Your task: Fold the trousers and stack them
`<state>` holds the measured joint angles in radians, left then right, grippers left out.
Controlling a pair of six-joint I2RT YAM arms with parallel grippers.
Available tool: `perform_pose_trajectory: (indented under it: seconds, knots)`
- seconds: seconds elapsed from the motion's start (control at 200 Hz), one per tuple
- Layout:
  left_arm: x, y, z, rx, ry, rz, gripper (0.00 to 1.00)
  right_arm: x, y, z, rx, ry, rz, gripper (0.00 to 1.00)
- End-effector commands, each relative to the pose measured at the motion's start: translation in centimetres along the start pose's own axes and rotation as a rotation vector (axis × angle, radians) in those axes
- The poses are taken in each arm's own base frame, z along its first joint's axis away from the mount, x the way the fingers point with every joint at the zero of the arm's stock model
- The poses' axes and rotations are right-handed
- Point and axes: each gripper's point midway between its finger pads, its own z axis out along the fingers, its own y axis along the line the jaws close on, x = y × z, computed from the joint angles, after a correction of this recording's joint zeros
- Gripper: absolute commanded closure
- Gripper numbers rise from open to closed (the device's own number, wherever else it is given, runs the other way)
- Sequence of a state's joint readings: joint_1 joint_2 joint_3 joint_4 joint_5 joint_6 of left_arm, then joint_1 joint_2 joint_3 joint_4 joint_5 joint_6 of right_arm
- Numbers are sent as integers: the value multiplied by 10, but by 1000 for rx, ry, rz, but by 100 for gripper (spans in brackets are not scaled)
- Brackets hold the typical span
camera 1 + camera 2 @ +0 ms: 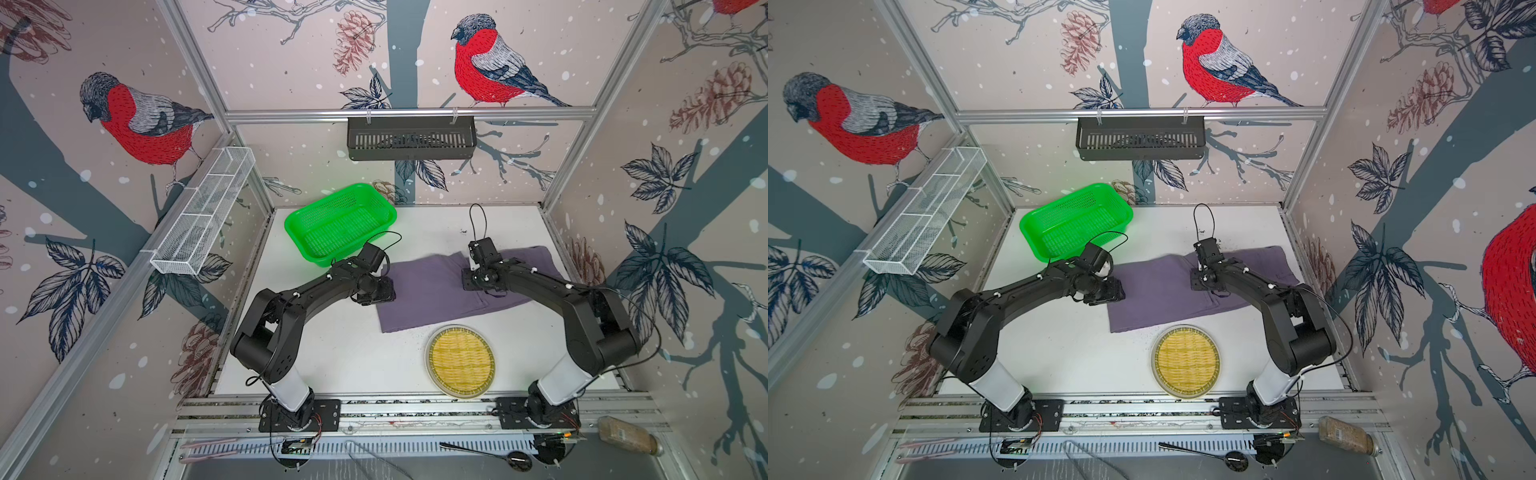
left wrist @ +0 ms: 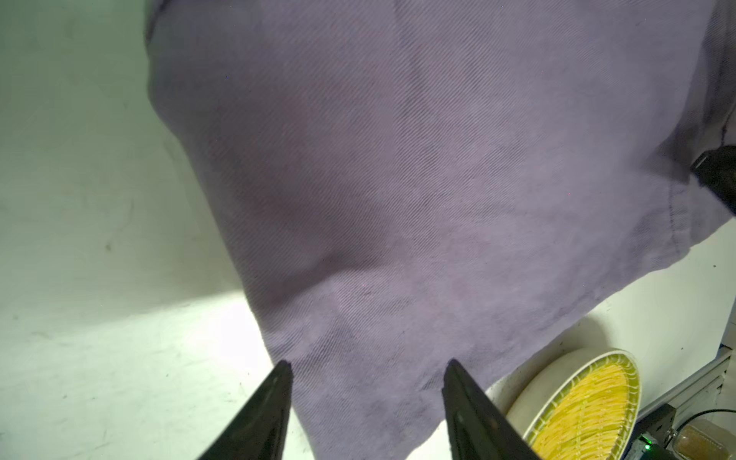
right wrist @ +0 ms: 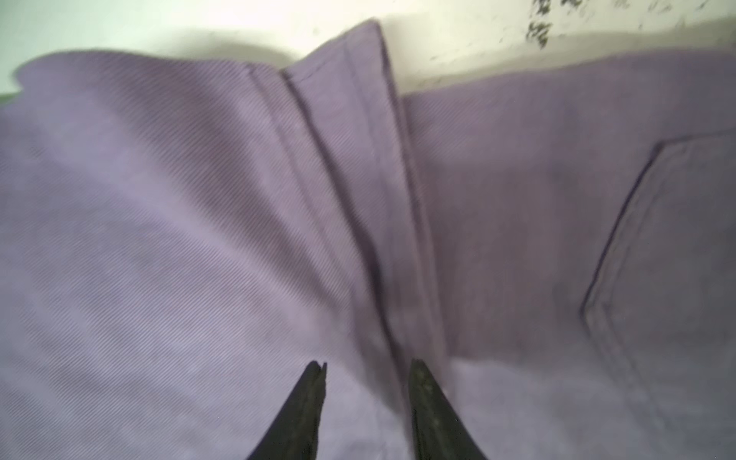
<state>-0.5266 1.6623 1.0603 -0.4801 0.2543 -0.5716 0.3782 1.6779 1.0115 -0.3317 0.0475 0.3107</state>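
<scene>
Bullfinch wallpaper surrounds a white table [image 1: 332, 353]. In both top views the trousers [image 1: 432, 291] lie right of centre as a part-folded oblong. They sit between a green basket [image 1: 340, 224] at far left and a woven plate [image 1: 460, 360] just near of them. The left gripper [image 1: 380, 293] hangs over the cloth's left edge, and the right gripper [image 1: 473, 282] is over its middle. The same layout shows in the trousers [image 1: 1158, 291], left gripper [image 1: 1111, 293] and right gripper [image 1: 1200, 282].

In the left wrist view, the left gripper [image 2: 368, 368] is released, its jaws wide above the trousers [image 2: 398, 179] where their edge meets the bare table [image 2: 99, 239]. The plate [image 2: 585, 406] sits close by.

The right wrist view is blurred. The right gripper [image 3: 368, 364] has its jaws narrowly apart over the trousers [image 3: 199, 239], beside a hem [image 3: 346, 159] and left of a pocket [image 3: 669, 239]. Whether they nip cloth, I cannot tell.

I judge the next fold is being set up. To do it well, both claws should take every layer at matching edges and lift together. They should carry the cloth over level, clear of the plate, and lay it square.
</scene>
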Motion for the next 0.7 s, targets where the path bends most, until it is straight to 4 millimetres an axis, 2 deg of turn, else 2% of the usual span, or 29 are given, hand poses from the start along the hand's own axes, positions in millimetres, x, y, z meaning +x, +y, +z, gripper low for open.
perform_pose_trajectory:
  seconds: [0.0, 0.135, 0.22, 0.36, 0.57, 0.695]
  knots:
    - [-4, -5, 4, 30, -9, -2, 39, -9, 8, 3, -47, -18, -38, 60]
    - [-7, -6, 8, 33, -2, 8, 39, -23, 22, 1, -114, -43, -48, 62]
    - [-7, -5, 10, 30, 3, 11, 39, -33, 22, 1, -117, -64, -41, 64]
    - [-4, -3, 12, 27, 12, 11, 39, -35, 8, 17, -100, -33, -16, 65]
    - [-4, -5, 12, 36, 11, 15, 39, -37, 13, 26, -140, -8, -24, 65]
    - [-4, -5, 13, 35, 17, 18, 39, -37, 25, 26, -213, -2, -30, 67]
